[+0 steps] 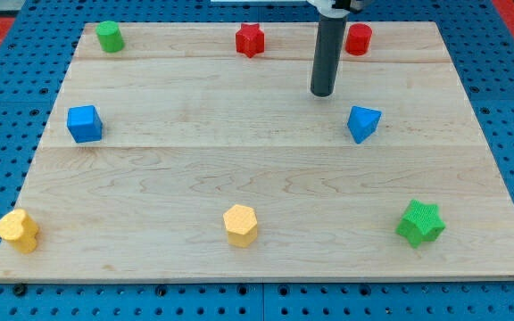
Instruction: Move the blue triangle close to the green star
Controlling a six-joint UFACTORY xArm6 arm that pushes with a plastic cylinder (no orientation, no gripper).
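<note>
Blue triangle [363, 122] sits right of the board's middle, well apart from the green star [419, 223] near the view's bottom right. A yellow hexagon [240, 224] and another yellow block [17, 230] share that near edge. My tip [322, 93], a bare rod holding nothing, stands just up-left of the triangle, not touching.

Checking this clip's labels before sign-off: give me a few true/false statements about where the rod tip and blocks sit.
1. My tip is touching the blue triangle. False: it sits apart, up and to the view's left of it.
2. The green star lies toward the view's bottom right. True.
3. Two red blocks sit near the view's bottom. False: the red star and the other red block are at the top.
4. The blue cube is on the view's left. True.
</note>
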